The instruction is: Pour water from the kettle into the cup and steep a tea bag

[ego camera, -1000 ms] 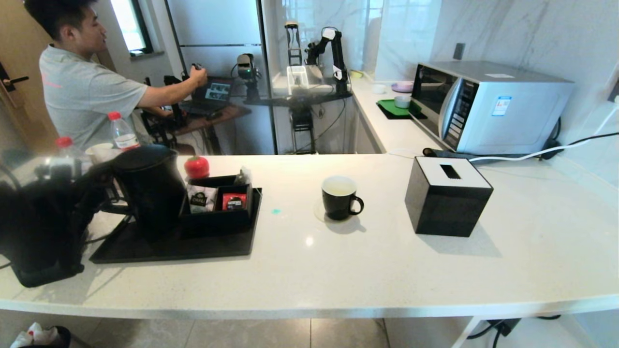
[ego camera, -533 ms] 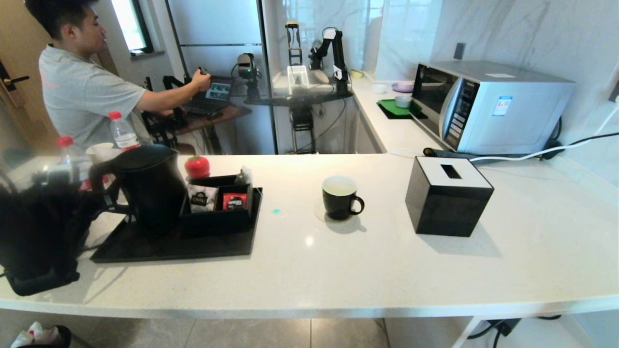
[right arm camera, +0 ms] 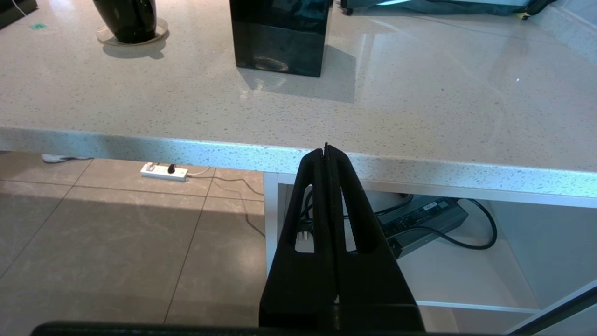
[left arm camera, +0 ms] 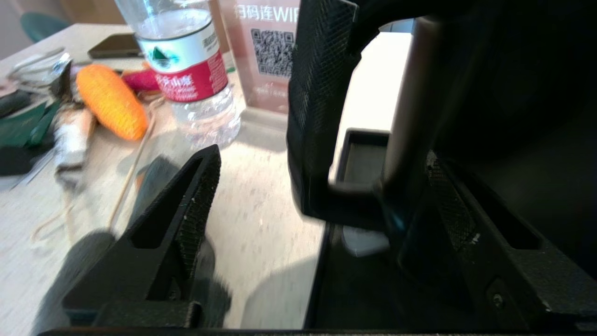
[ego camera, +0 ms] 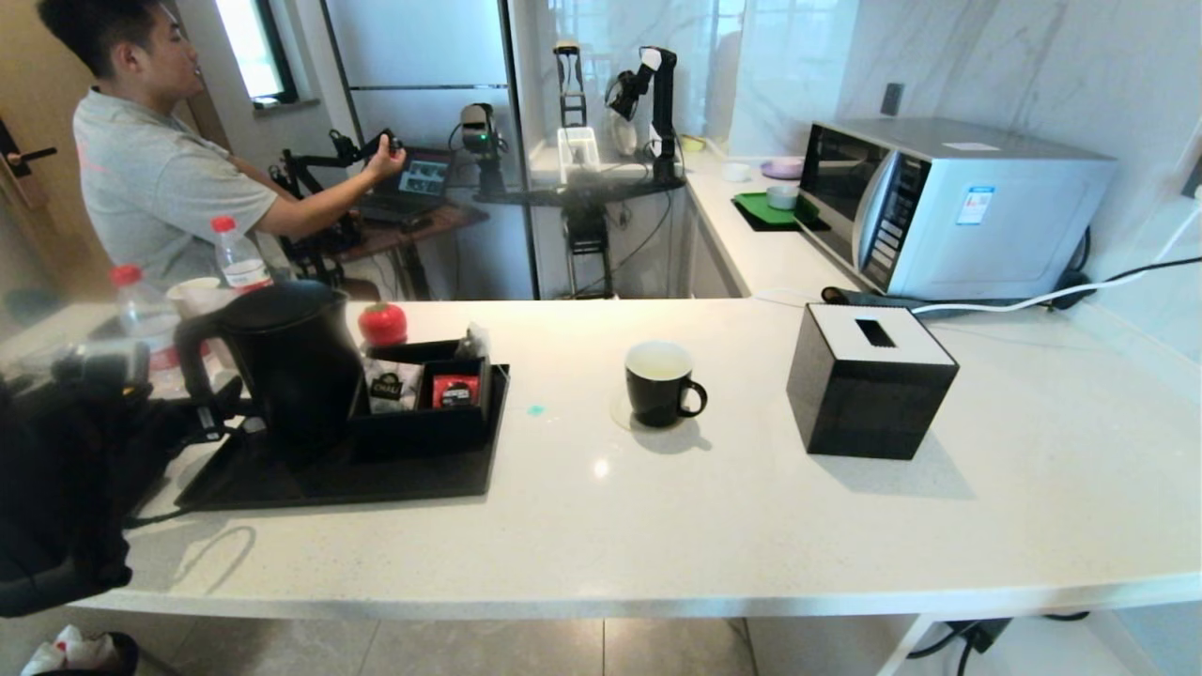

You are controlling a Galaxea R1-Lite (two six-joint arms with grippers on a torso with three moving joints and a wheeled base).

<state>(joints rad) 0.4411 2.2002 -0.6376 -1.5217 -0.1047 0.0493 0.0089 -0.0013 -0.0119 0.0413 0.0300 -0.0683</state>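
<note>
The tall black kettle (ego camera: 293,366) stands upright on the black tray (ego camera: 376,479) at the left of the counter. My left gripper (ego camera: 214,415) is open just left of the kettle's loop handle (ego camera: 192,352). In the left wrist view the handle (left arm camera: 317,116) stands between the spread fingers (left arm camera: 198,200) without being gripped. The small black cup (ego camera: 660,383) sits on a clear coaster mid-counter; whether water is in it is unclear. A small greyish pouch (ego camera: 472,341) pokes up behind the black packet box (ego camera: 427,413). My right gripper (right arm camera: 326,150) is shut and empty below the counter's front edge.
A black cube tissue box (ego camera: 869,380) stands right of the cup, with a microwave (ego camera: 948,207) behind it. Two red-capped bottles (ego camera: 237,253) and a red round thing (ego camera: 382,324) stand behind the tray. A person sits at the back left.
My left gripper has let go of the kettle handle and drawn back to the left and towards me. The kettle stays upright on the tray. The cup has not moved.
</note>
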